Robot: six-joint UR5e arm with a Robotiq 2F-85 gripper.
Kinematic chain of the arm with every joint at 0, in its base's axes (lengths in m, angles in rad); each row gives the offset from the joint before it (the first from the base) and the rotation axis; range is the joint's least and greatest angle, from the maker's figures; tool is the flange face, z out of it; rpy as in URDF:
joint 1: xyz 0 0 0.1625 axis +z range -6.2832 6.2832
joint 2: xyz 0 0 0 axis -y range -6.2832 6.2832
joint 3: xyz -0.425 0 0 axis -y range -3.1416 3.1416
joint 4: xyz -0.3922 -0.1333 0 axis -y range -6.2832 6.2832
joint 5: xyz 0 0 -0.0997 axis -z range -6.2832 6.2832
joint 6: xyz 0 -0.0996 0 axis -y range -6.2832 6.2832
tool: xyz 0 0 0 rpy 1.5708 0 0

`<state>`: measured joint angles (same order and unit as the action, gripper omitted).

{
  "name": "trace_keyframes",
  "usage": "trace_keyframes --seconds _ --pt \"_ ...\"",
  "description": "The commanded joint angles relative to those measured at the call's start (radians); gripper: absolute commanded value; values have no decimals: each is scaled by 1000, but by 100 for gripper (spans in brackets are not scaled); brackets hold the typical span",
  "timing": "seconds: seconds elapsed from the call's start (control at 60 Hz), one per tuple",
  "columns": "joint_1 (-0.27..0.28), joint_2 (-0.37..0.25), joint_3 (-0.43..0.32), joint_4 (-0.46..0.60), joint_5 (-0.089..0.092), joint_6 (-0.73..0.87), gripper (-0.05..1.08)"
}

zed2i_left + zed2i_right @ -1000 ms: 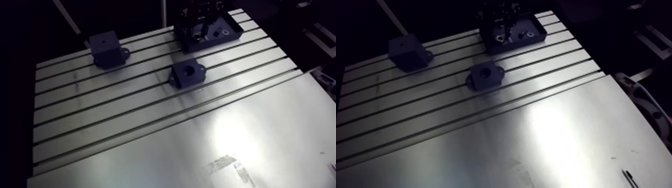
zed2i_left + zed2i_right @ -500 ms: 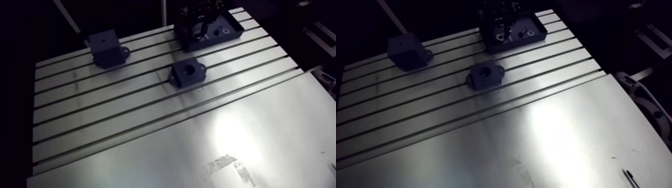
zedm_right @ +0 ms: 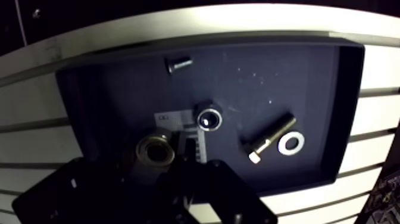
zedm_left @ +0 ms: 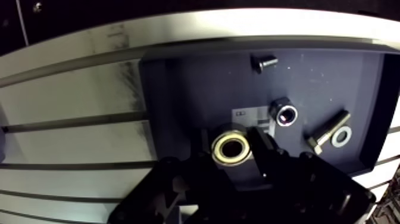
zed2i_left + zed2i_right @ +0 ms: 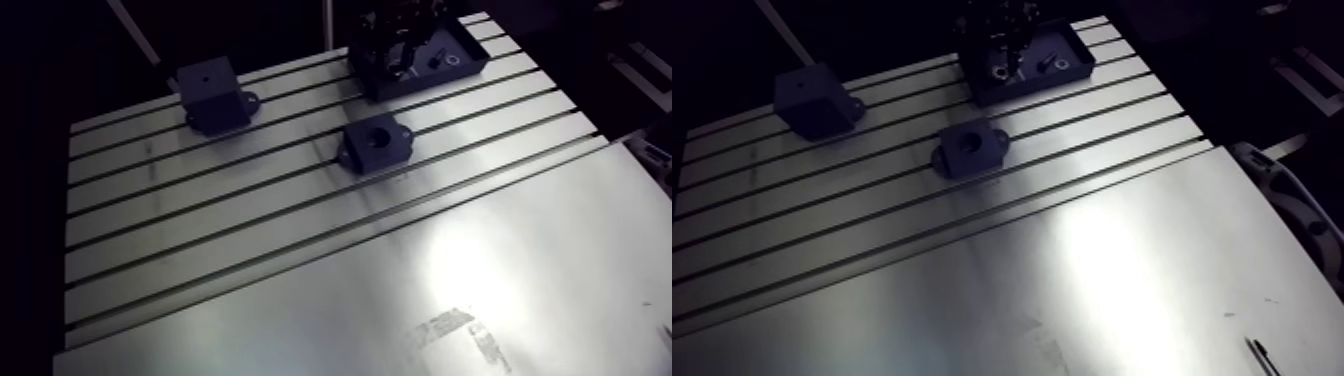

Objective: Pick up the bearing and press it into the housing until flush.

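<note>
The bearing (image 4: 231, 148), a brass-coloured ring, lies flat on the floor of a dark tray (image 4: 162, 89), right at the tip of the gripper (image 4: 233, 155). The gripper is down inside the tray and closely around the ring. Against the dark tray I cannot tell whether it is pinching the bearing or is spread loose about it.

A white label (image 4: 247, 113) is stuck to the tray floor just ahead of the gripper. A nut (image 4: 284, 112) stands a little further ahead and off to one side. On that same side, further out, a bolt (image 4: 328, 132) lies slantwise with a washer (image 4: 341, 137) just beside it. A short screw (image 4: 265, 61) lies well ahead of the gripper, near the tray's far wall.

In the arm view the housing (image 5: 375, 143) sits on the slotted table (image 5: 300, 250) outside the tray, well apart from the gripper, with its round bore facing up. A second dark block (image 5: 213, 95) stands further off still.
</note>
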<state>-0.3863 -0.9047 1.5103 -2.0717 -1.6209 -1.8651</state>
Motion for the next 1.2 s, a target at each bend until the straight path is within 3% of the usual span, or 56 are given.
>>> trace_keyframes --seconds 0.017,0.583,1.2 --pt "3 1 0 0 0 1 55" --pt "6 -14 -4 4 2 -1 59" --pt "33 -128 -42 100 -1 2 64"
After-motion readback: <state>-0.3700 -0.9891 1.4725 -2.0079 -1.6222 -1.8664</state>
